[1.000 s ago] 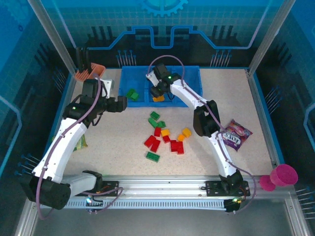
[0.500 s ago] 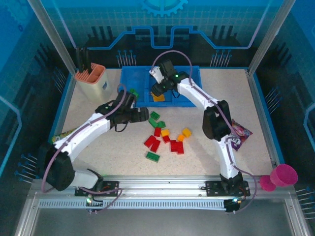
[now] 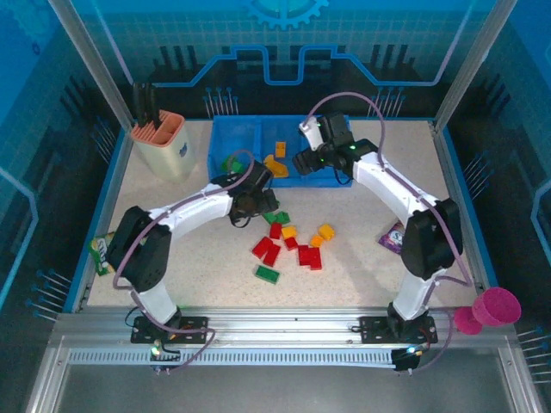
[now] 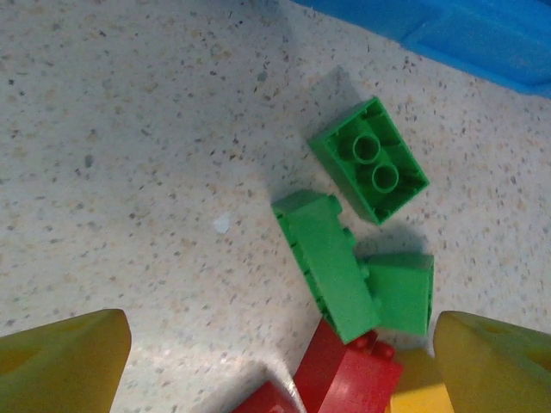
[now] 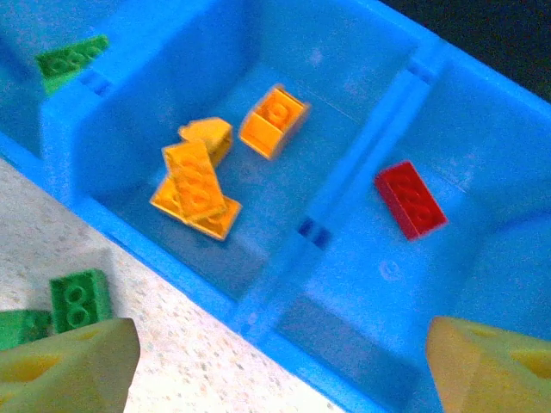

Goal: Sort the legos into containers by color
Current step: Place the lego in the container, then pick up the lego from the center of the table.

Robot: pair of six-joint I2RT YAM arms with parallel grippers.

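Note:
The blue tray point(image 3: 225, 131) holds green legos point(image 3: 231, 162) in its left container and orange ones point(image 3: 275, 160) in the middle. In the right wrist view, orange bricks point(image 5: 194, 185) lie in the middle container and one red brick point(image 5: 411, 200) in the right one. My right gripper point(image 5: 280, 370) hangs open and empty over the tray's near wall point(image 5: 207, 267); it sits at the tray's right half point(image 3: 312, 159). My left gripper point(image 3: 267, 210) hovers open over the loose pile; between its fingers point(image 4: 60, 361) lie green bricks point(image 4: 331, 267), a red one point(image 4: 344, 379) and a yellow one point(image 4: 422, 394).
Red point(image 3: 269, 249), yellow point(image 3: 325, 232) and green point(image 3: 267, 274) legos are scattered mid-table. A beige cup with an orange insert point(image 3: 164, 142) stands at the back left, a pink cup point(image 3: 492, 307) off the front right corner. Snack packets lie at the right point(image 3: 392, 237) and left point(image 3: 100, 251).
My left arm swung from beside the tray's left end to the loose pile. My right gripper opened, let an orange brick fall in the middle container, and moved right.

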